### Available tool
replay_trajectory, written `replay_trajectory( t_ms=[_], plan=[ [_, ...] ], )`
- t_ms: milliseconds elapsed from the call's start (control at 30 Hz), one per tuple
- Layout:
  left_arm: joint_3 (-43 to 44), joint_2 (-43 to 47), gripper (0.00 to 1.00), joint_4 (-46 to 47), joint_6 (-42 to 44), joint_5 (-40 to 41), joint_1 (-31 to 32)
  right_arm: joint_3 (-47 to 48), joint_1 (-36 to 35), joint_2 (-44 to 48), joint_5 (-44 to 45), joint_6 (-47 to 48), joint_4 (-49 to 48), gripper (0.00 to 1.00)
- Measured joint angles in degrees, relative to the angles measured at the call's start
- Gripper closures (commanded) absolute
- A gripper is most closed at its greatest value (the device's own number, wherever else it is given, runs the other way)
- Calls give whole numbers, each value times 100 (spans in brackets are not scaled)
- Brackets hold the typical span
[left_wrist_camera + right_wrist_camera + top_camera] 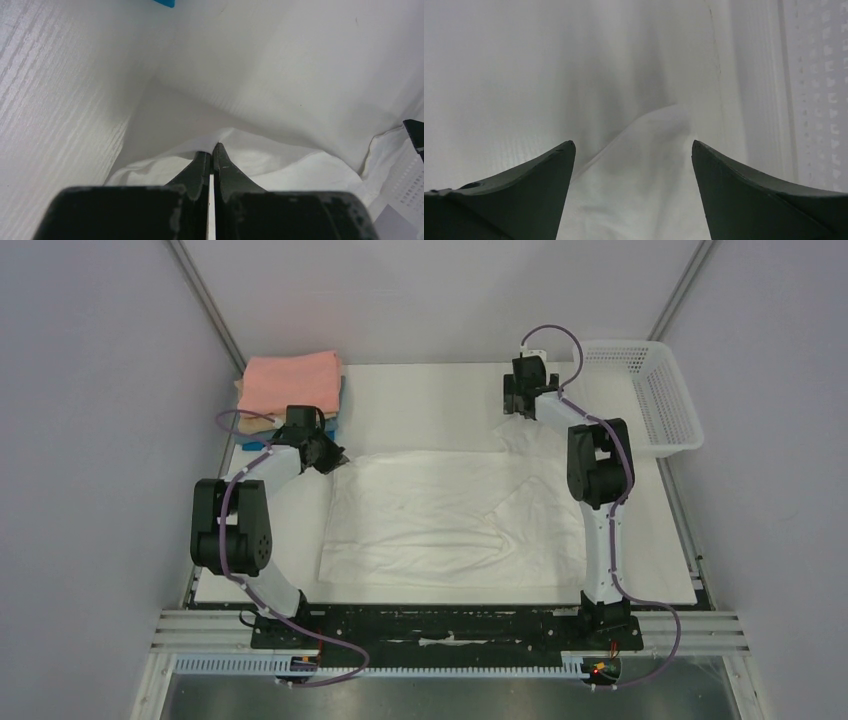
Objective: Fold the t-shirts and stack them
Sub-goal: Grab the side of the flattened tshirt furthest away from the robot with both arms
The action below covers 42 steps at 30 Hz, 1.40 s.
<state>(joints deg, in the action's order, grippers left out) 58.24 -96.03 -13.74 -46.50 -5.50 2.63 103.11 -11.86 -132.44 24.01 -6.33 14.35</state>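
Across the middle of the desk [430, 390] a white t-shirt [450, 515] lies spread flat. The stack of folded shirts [290, 385], salmon on top, sits at the far-left corner.

Likely step: taking both far corners for the first fold.
- The top view places the left gripper [335, 457] at the shirt's far-left corner. Only its wrist view shows the jaws pinched tight on a cloth fold.
- The right gripper [518, 408] hangs over the far-right sleeve. Its wrist view shows the fingers spread wide around a cloth tip, holding nothing.

Next move: the right gripper lowers and closes on that tip.

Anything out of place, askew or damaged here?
Nothing spilled or damaged. The plain white t-shirt lies creased, rumpled at its far right corner by the open right gripper; the left gripper pinches its far left corner.
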Motion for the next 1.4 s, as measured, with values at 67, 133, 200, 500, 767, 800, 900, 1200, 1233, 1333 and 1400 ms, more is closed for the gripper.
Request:
replay_trajectory(
  t_ms=[67,133,200,500,767,800,900,1200,1233,1333,1400],
  plan=[
    [0,0,98,-13,2,22,0,-9,39,-66,-44,-9,66,16],
    [0,0,98,-33,2,50,0,-28,85,-98,-131,-70,109,19],
    [0,0,98,-44,2,57,-2,-28,127,-103,-245,-122,111,21],
    [0,0,98,-55,2,70,-2,-37,249,-116,-678,-337,107,31],
    [0,0,98,-55,2,83,-4,-35,293,-151,-1075,-529,33,58],
    [0,0,98,-55,2,87,-4,-37,293,-153,-1102,-529,24,65],
    [0,0,98,-55,2,90,-4,-48,297,-153,-1158,-575,-26,80],
    [179,-177,98,-74,2,111,-44,83,321,-232,-1257,-605,-55,100],
    [243,-238,98,-74,2,111,-66,120,330,-254,-1259,-608,-61,100],
    [498,-433,98,-90,2,109,-131,136,376,-258,-1272,-588,-101,100],
    [625,-490,98,-90,2,96,-144,127,409,-258,-1296,-562,-157,100]
  ],
)
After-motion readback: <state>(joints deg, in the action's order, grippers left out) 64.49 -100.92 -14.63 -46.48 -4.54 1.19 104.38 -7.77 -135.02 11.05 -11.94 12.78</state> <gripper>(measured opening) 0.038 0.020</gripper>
